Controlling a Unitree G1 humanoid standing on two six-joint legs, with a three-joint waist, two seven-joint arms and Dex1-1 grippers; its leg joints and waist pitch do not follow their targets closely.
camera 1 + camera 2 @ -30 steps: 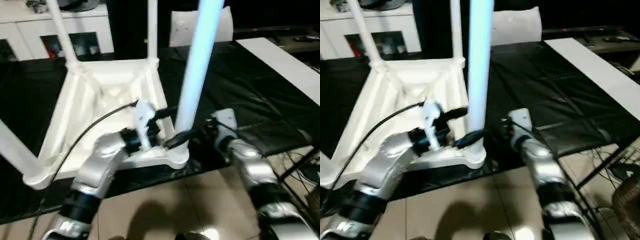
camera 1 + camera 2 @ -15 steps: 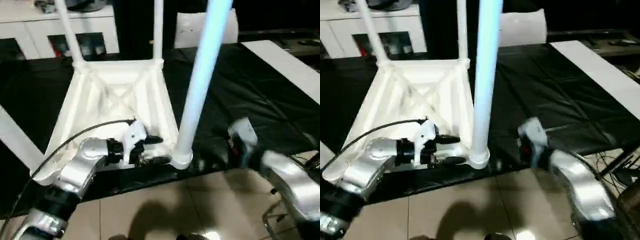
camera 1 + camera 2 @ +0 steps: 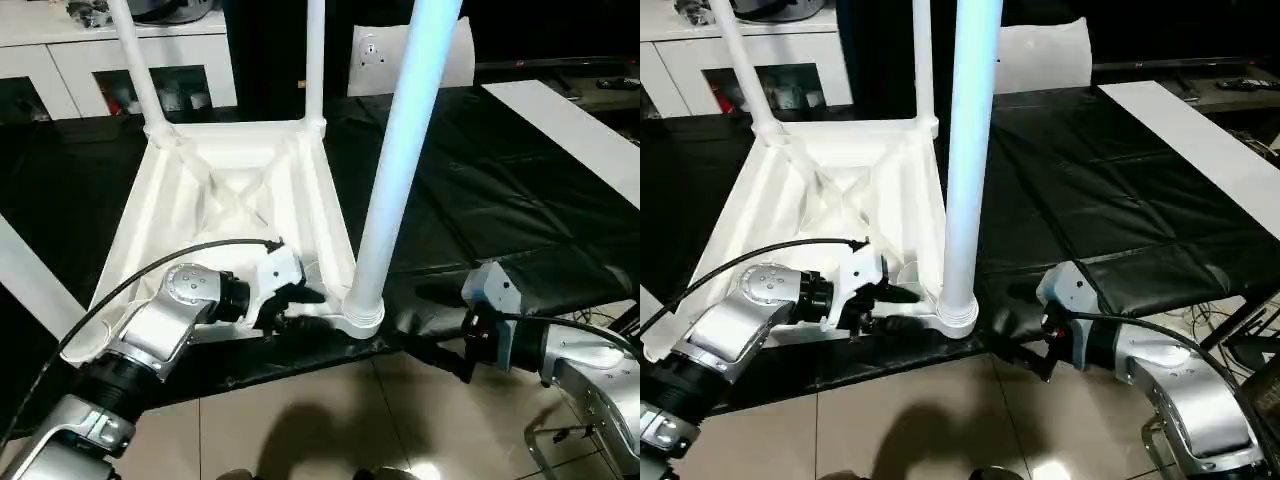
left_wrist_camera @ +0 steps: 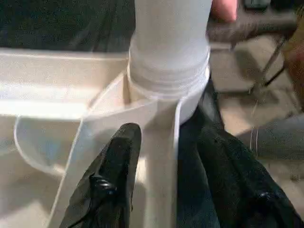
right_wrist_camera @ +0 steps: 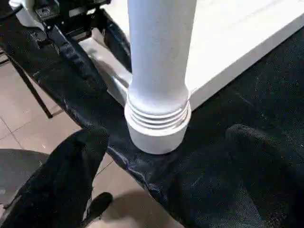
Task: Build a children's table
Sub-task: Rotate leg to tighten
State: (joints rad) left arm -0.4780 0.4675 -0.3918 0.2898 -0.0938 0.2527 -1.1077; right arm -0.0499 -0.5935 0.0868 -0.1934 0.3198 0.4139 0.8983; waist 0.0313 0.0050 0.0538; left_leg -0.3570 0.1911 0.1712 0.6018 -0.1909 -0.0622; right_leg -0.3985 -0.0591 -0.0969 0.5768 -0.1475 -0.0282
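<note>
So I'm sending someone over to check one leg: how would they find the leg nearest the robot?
On the black-covered bench the white table top lies upside down with legs pointing up. Go to its near corner on the robot's right, at the bench edge. The leg there is the closest, looks thickest, and stands between the left pincer and right pincer.

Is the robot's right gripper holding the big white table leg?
No, the right gripper stands open with its black fingers apart short of the leg, not touching it.
</note>
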